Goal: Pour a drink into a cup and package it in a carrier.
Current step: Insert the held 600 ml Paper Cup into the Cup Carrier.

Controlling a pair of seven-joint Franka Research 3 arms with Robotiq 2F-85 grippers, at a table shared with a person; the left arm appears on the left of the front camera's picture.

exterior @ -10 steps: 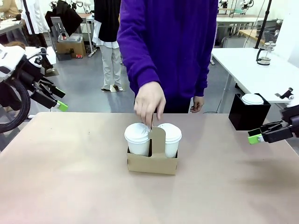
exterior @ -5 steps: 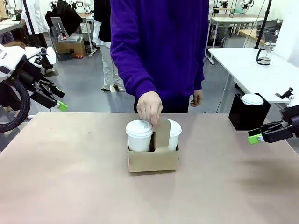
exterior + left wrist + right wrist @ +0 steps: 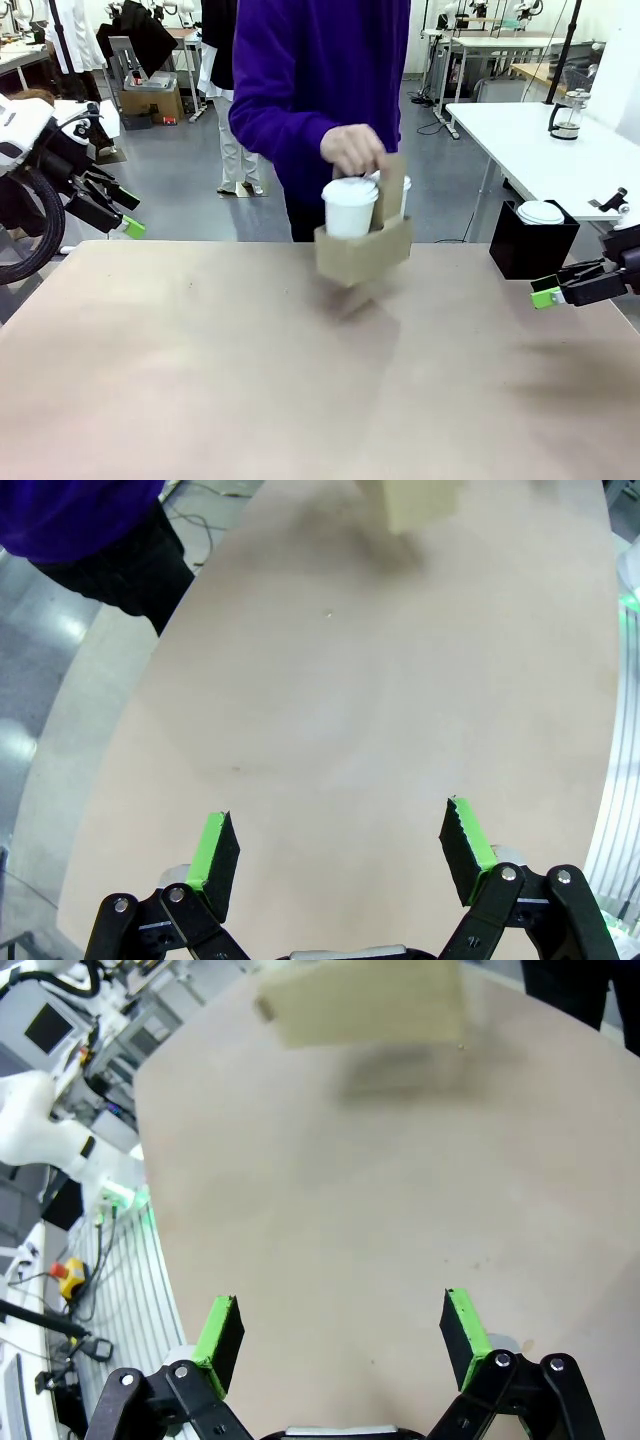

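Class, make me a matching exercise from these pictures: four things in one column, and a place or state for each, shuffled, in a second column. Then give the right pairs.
1. carrier
2. left gripper
3. black box
4. pitcher

A. on the far white table
B. open, empty, over the table
C. lifted by a hand, tilted
D. by the table's right edge, holding a lidded cup

Pairs: 1-C, 2-B, 3-D, 4-A

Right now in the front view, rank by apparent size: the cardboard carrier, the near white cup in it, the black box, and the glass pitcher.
1. Cardboard carrier, lifted and tilted.
2. Black box, close to the carrier; nearness to the camera differs, so this order is unsure.
3. White cup.
4. Glass pitcher, far back, so it looks smallest.
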